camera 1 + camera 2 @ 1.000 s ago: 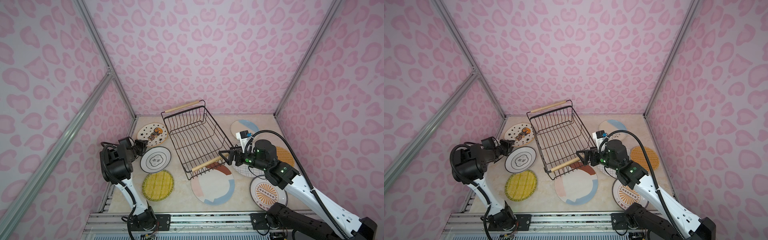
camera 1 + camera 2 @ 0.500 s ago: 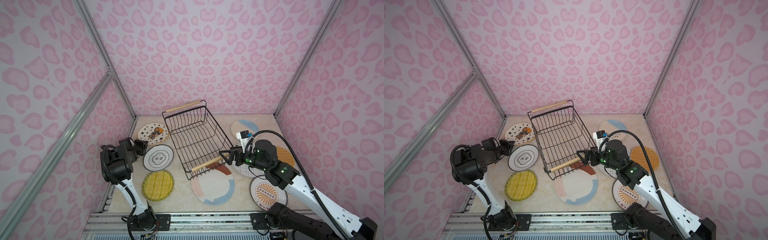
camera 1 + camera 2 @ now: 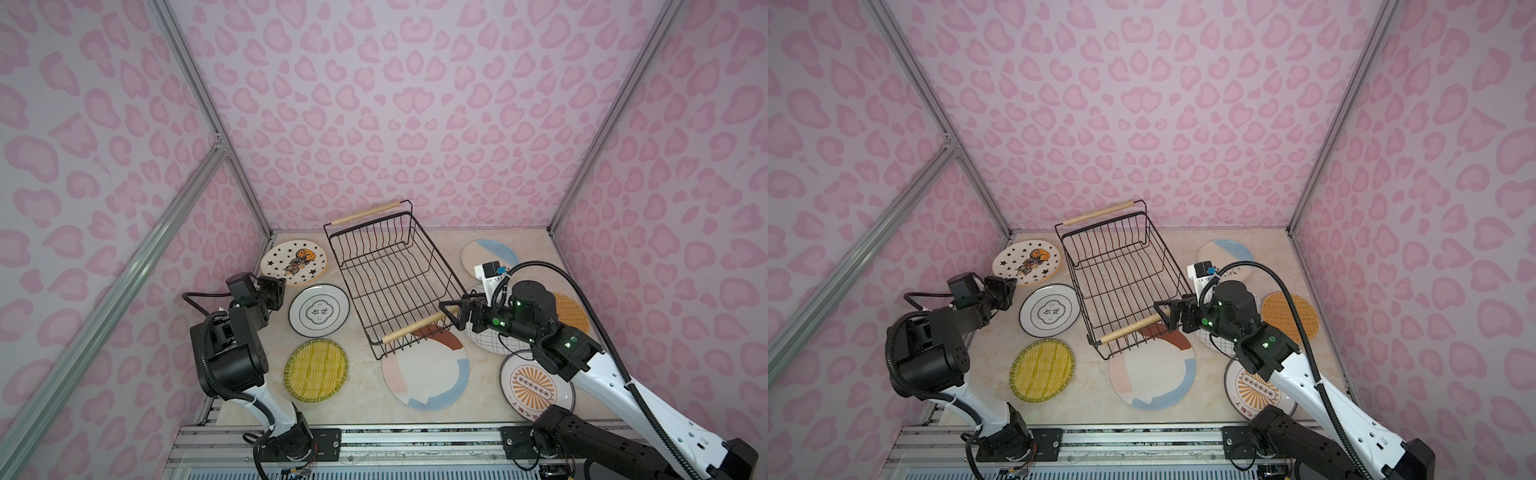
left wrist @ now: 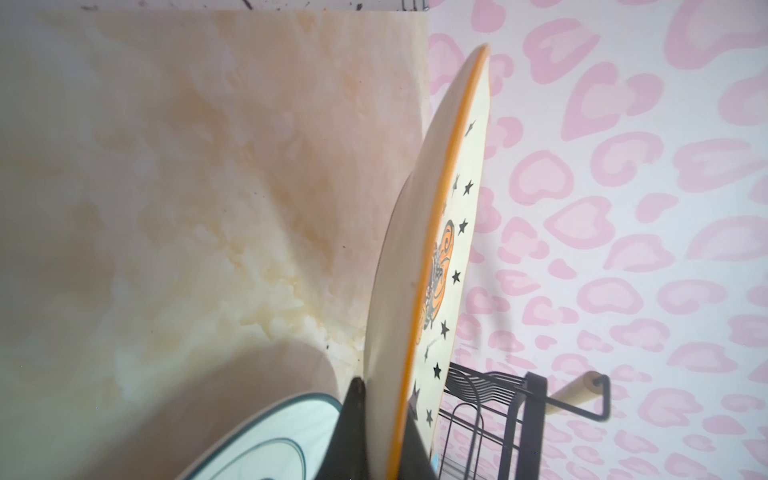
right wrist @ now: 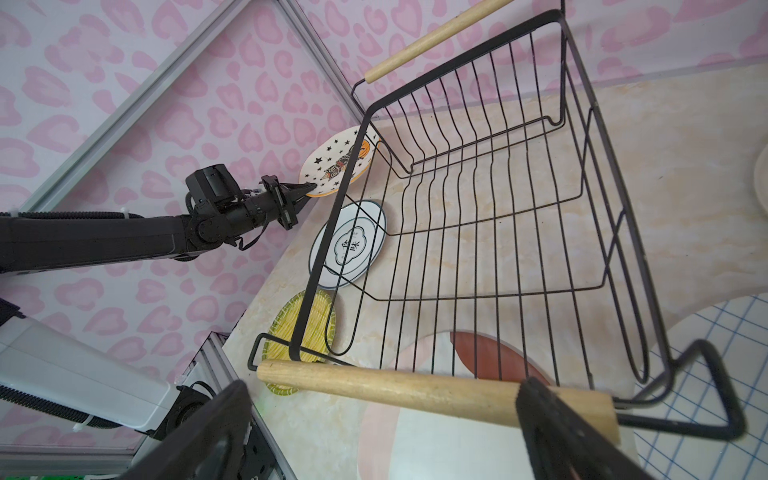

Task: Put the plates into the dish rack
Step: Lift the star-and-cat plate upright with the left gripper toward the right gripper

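Covering part of the colour-blocked plate (image 3: 428, 374) is the dish rack (image 3: 419, 325).

The rack (image 3: 374, 239) is being seen as thin black metal wire, its handle (image 3: 419, 325) as pale matt wood. The starred plate (image 3: 294, 263) is being shown smooth and glazed, the table (image 3: 362, 392) as smooth marble-look surface.

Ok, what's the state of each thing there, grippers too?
dish rack, upright, empty
left gripper, shut on starred plate
right gripper, open at dish rack's near handle
starred plate, rim pinched, outside dish rack
black-rimmed plate, flat on table
yellow plate, flat on table
colour-blocked plate, flat, partly under dish rack
grid plate, flat, partly under right arm
orange woven plate, flat
sunburst plate, flat
cream-and-blue plate, flat
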